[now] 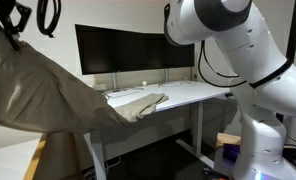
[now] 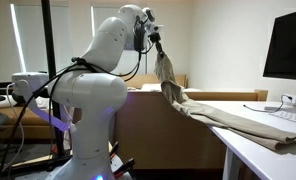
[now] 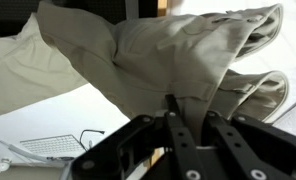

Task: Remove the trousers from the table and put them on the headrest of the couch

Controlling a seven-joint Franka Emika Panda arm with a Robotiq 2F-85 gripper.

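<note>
My gripper [image 1: 8,28] is shut on one end of the beige-khaki trousers [image 1: 48,95] and holds that end high, off to the side of the white table [image 1: 193,93]. The cloth stretches down from the gripper [image 2: 154,42] in a long slant, and its far end still lies on the table top [image 2: 263,152]. The trousers [image 2: 228,120] look rumpled. In the wrist view the trousers [image 3: 138,50] fill the upper picture and are pinched between the black fingers [image 3: 193,113]. A tan slanted headrest panel [image 1: 34,160] with a whitish cushion [image 1: 6,160] lies below the raised cloth.
Two dark monitors [image 1: 128,50] stand at the back of the table, and one monitor [image 2: 288,45] shows at the right edge. The robot's white base [image 2: 83,120] stands beside a brown panel [image 2: 163,130]. Cables [image 3: 83,140] lie on the white surface below.
</note>
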